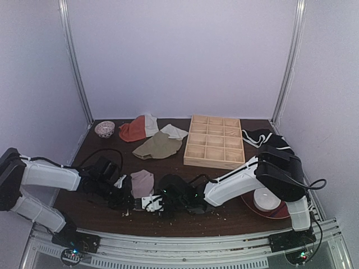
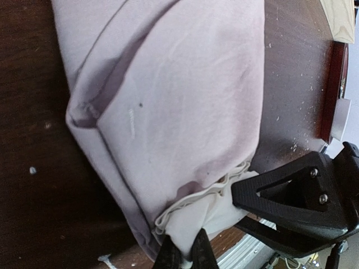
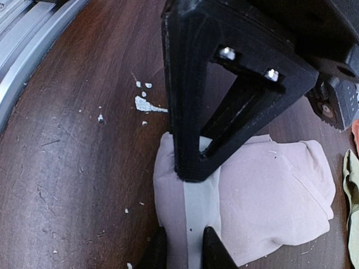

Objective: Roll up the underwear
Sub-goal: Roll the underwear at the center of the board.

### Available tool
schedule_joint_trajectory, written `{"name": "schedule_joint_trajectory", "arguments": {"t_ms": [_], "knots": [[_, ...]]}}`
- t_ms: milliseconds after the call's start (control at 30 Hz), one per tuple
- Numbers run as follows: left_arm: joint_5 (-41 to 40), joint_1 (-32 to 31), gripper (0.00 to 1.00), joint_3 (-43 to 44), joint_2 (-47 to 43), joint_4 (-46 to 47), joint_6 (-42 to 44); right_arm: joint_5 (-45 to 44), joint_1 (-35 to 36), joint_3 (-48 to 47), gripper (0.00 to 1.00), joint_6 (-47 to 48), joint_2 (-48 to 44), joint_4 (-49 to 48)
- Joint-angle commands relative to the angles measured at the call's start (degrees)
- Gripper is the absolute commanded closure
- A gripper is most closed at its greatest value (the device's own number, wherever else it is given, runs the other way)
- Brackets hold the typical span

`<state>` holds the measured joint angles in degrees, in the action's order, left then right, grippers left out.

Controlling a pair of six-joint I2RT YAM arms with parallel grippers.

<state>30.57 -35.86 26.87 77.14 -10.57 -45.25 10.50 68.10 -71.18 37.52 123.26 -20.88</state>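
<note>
From above, the underwear [image 1: 142, 182] lies bunched on the dark table [image 1: 235, 216] near its front edge, with both arms' ends meeting at it. The left wrist view shows the left gripper [image 2: 187, 253] pinched tight on the white waistband [image 2: 193, 216] at the folded garment's end. In the right wrist view the right gripper [image 3: 184, 255] straddles that band, fingertips slightly apart; whether it grips, I cannot tell
</note>
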Motion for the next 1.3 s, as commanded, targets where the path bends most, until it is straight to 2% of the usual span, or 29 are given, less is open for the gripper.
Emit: {"name": "schedule_joint_trajectory", "arguments": {"t_ms": [0,100,300,500,600,833,1267], "knots": [[1.35,0.07,1.0,-0.33,0.98,-1.43,0.67,0.78,0.17,1.1,0.87,-0.35,1.02,0.55],[1.46,0.33,1.0,-0.12,1.01,-1.75,0.82,1.18,0.16,0.35,1.0,-0.81,1.03,1.76],[1.63,1.58,1.0,0.71,-0.6,-3.75,1.71,2.22,0.23,-3.28,1.0,-4.61,0.68,7.41],[-0.32,3.87,0.58,2.86,-5.78,-9.28,3.15,5.15,0.28,-6.66,1.0,-8.93,0.48,12.43],[-0.94,5.67,0.5,3.72,-8.4,-12.28,3.87,6.91,0.26,-8.74,1.0,-11.24,0.97,15.25],[-0.92,8.15,0.49,2.98,-11.41,-13.5,4.14,12.29,-0.93,-16.89,1.0,-18.85,4.45,24.24],[-1.51,8.82,0.49,0.54,-15.3,-13.5,2.89,27.58,-7.34,-24.57,1.0,-36.82,11.59,29.75]]}}
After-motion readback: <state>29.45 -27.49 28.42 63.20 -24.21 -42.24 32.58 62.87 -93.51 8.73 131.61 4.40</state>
